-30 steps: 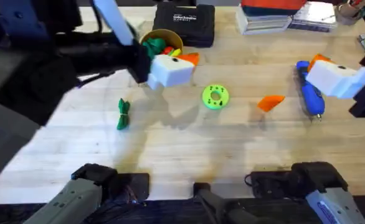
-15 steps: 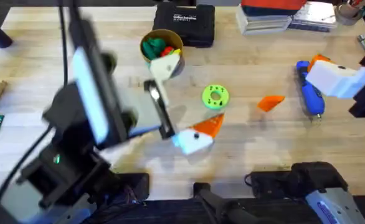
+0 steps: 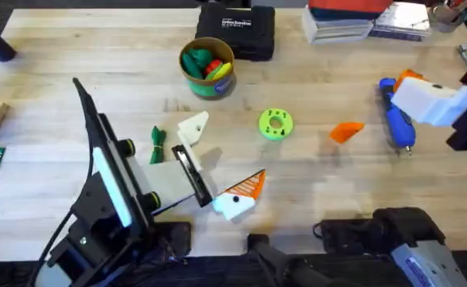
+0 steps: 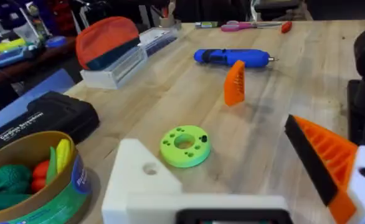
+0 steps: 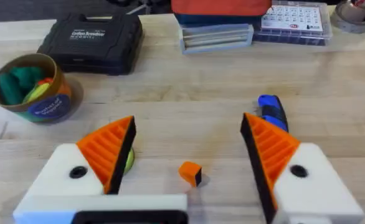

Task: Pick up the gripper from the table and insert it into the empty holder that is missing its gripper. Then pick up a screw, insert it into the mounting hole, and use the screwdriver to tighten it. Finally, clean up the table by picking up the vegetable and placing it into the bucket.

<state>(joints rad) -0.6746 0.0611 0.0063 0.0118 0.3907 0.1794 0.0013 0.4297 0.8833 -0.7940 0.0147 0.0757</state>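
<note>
The left end effector is spread, empty, beside the vegetable. The right end effector is spread near the screwdriver.

The overhead camera looks down and forward over the wooden table. The left wrist camera sits low and close, facing across the table toward the blue screwdriver. The right wrist camera looks from higher, toward the table's far edge. All three share the bucket and black case.
</note>
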